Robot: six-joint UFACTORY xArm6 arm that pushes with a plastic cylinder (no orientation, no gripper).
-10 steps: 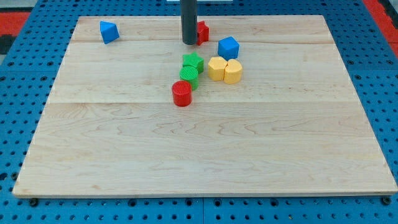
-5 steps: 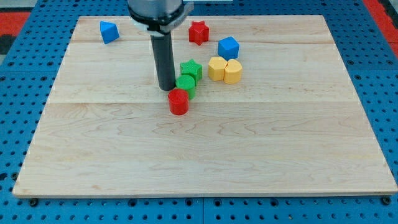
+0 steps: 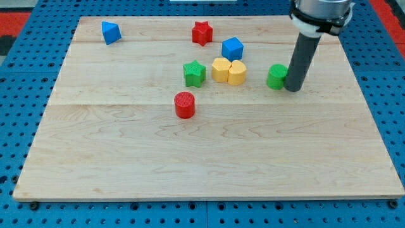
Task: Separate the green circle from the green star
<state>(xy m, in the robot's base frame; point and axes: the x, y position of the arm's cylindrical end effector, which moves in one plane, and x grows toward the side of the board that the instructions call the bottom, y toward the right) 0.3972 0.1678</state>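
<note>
The green star (image 3: 194, 73) sits near the board's middle, just left of two yellow blocks (image 3: 228, 71). The green circle (image 3: 276, 76) stands well to the view's right of the star, beyond the yellow blocks. My tip (image 3: 292, 88) rests on the board right beside the green circle, on its right side, touching or nearly touching it. The dark rod rises from there to the view's top right.
A red circle (image 3: 185, 105) lies below the green star. A blue cube (image 3: 232, 48) sits above the yellow blocks. A red star (image 3: 202, 32) is near the top middle, a blue block (image 3: 111, 31) at the top left of the wooden board (image 3: 209, 164).
The green circle has moved from beside the green star to the right, past the yellow blocks. My tip has moved from left of the green pair to the circle's right side.
</note>
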